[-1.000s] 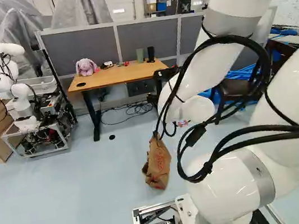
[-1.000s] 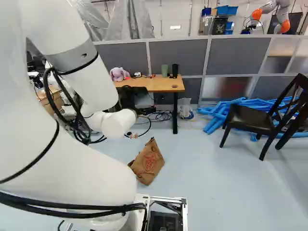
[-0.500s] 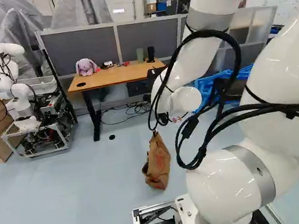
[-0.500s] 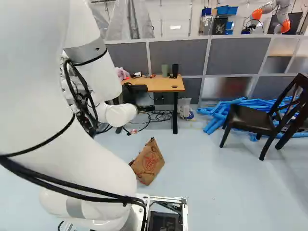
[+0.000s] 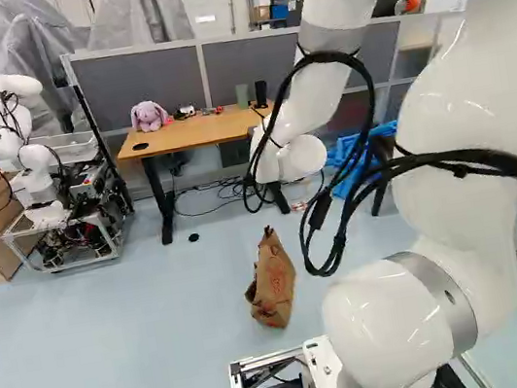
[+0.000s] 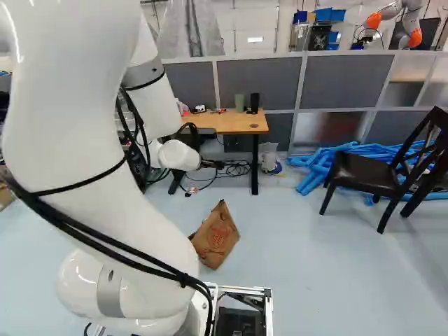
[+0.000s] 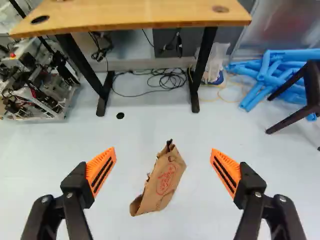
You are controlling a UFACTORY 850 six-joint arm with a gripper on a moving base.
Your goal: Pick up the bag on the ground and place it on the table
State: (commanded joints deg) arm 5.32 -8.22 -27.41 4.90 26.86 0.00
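A black part of my gripper [image 6: 204, 133] shows in the right base view, beside the white wrist and in front of the table; a small orange-red fingertip shows below the wrist. The wrist view shows my gripper [image 7: 163, 151] open, its orange-padded fingers wide apart with nothing gripped. A crumpled brown paper bag [image 7: 165, 182] with red print lies on the floor, seen between the two fingers but well beyond them, touching neither. The same bag [image 5: 271, 280] is ahead of the base. Beyond it stands the wooden table [image 5: 171, 141] with black legs.
On the table are a plush bunny [image 5: 149, 116], a green container [image 6: 239, 102] and a black one [image 6: 254, 103]. Cables [image 7: 167, 80] lie beneath it. Blue tubes [image 6: 315, 168] and a dark chair [image 6: 364, 175] are at the right. Another robot [image 5: 33, 171] stands at the left.
My arm has moved, its wrist shifting leftward in the left base view and rightward in the right base view. The bag and the base have stayed where they were.
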